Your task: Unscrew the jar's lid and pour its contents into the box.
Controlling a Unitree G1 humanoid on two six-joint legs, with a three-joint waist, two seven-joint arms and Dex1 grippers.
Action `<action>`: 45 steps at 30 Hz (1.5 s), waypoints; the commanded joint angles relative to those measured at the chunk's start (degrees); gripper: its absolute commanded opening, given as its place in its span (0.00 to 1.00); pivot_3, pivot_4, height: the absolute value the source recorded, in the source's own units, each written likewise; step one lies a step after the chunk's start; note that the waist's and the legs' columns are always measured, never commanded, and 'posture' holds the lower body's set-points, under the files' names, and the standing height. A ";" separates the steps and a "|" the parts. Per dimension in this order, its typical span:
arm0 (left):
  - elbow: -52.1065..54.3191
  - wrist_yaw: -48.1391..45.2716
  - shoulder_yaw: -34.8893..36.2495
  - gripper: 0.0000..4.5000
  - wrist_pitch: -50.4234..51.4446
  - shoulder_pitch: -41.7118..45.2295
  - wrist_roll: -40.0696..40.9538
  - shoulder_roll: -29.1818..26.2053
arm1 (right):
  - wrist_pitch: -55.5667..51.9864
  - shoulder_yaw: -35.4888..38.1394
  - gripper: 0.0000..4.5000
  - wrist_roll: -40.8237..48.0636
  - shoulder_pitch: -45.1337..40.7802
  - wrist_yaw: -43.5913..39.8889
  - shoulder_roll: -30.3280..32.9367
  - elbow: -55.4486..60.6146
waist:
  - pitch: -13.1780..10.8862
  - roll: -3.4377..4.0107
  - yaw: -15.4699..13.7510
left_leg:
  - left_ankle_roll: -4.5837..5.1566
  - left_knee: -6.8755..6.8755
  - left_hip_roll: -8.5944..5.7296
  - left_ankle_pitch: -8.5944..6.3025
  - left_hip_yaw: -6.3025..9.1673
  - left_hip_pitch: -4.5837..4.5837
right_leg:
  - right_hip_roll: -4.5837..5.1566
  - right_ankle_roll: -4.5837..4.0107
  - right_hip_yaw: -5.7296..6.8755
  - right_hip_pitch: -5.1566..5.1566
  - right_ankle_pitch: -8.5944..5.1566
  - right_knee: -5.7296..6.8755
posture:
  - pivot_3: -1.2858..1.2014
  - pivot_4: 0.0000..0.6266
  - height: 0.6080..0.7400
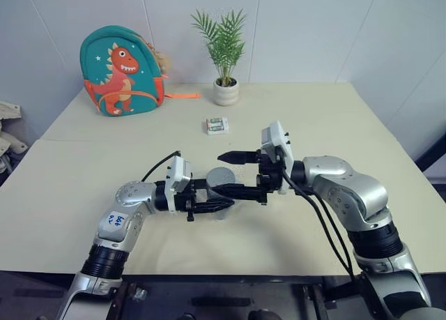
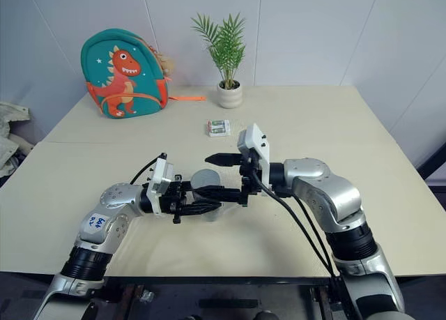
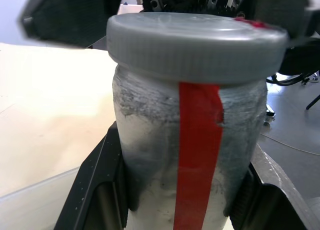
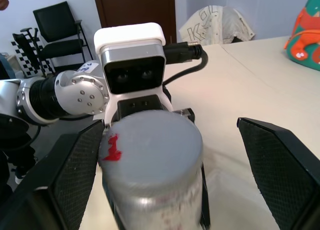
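Jar (image 3: 195, 155): upright above the table, clamped around its body by the left gripper (image 1: 221, 201). Lid (image 4: 150, 150): still on, facing up, lying between the spread fingers of the empty right gripper (image 1: 230, 172), which reaches in level from the opposite side.

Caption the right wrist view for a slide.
Open right gripper straddles the grey lid of the jar gripped by the left gripper.
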State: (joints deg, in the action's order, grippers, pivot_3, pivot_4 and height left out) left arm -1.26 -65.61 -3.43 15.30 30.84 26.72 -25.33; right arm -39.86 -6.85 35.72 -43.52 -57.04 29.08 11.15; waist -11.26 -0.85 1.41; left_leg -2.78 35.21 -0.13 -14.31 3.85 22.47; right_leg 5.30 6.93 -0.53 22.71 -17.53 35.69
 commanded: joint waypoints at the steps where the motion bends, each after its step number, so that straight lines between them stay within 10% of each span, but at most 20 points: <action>1: 2.03 -1.36 0.47 0.44 -1.05 0.62 1.25 -0.15 | 1.28 5.17 0.99 -1.14 1.27 0.52 3.66 -3.07 | 0.00 0.00 -0.04 | 0.00 0.00 0.00 0.00 0.00 0.00 | 0.00 0.00 0.00 0.00 0.00 0.00 | 0.52 0.24 1.00; 32: 1.42 -0.50 0.51 0.44 -1.12 0.74 0.47 0.09 | -4.43 -1.68 0.99 1.53 0.66 9.18 -6.32 5.15 | -0.04 0.07 0.09 | 0.01 0.01 -0.01 0.02 -0.01 0.00 | 0.00 0.02 -0.02 0.01 0.01 0.04 | 0.52 0.24 1.00; 45: 2.02 -0.24 0.68 0.44 -1.08 0.10 0.85 -0.15 | -3.58 3.91 0.99 1.92 2.19 6.97 -1.28 3.14 | -0.04 0.07 0.02 | 0.01 0.01 -0.01 0.02 -0.01 0.00 | 0.00 0.02 -0.02 0.01 0.01 0.06 | 0.52 0.24 1.00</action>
State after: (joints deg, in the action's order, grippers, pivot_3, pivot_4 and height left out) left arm -1.17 -65.09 -3.35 14.91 30.89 26.72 -25.27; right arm -44.86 -6.94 37.61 -41.67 -50.18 26.14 14.25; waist -11.31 -0.77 1.43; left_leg -2.76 35.22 -0.14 -14.29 3.84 22.47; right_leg 5.30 6.95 -0.55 22.73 -17.52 35.74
